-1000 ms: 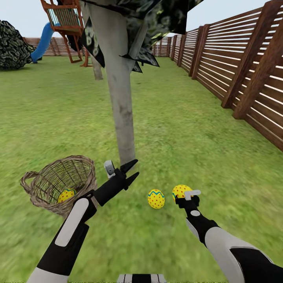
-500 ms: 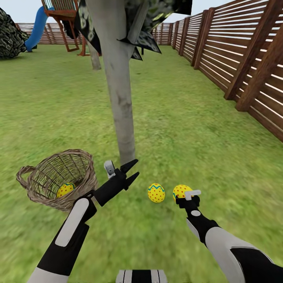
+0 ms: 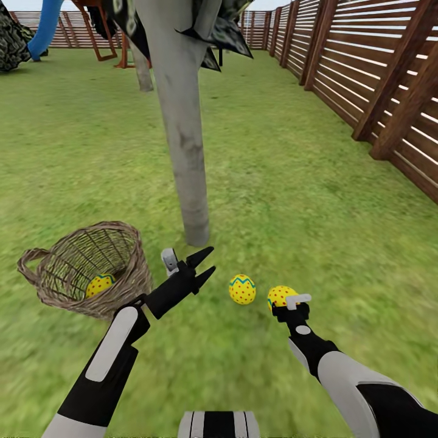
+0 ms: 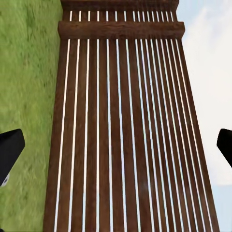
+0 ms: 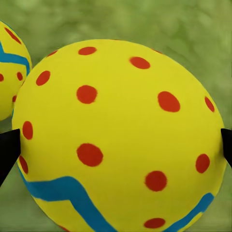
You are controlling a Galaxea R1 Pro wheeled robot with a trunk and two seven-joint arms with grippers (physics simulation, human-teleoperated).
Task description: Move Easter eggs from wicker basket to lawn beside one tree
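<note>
With one Easter egg (image 3: pixel 242 289) lying left of it, the right pincer (image 3: pixel 286 302) grips a second egg (image 5: pixel 121 140) near the tree (image 3: pixel 182 152), likely about to set it on the lawn (image 3: pixel 292 201), with the third egg in the wicker basket to the left of the open, empty left pincer (image 3: pixel 204 263).

Colours/patterns, garden scene

Three Easter eggs, all yellow with red dots and a blue zigzag band: one in the basket (image 3: pixel 99 284), one on the grass (image 3: pixel 242 289), one at the right gripper (image 3: pixel 280 296). Wicker basket (image 3: pixel 128 277): grey-brown open weave. Lawn (image 3: pixel 292 201): green, mottled lighter and darker. Tree (image 3: pixel 182 134): pale grey trunk with darker smudges, dark leaves flecked pale green. Fence (image 3: pixel 389 79): reddish-brown slats, pale gaps between. Slide (image 3: pixel 44 27): blue, on an orange-brown play frame (image 3: pixel 100 30). Left gripper (image 3: pixel 205 263): black fingers, light grey block beside them. Right gripper (image 3: pixel 291 302): black, with a white tab. Arms: black with white panels.
</note>
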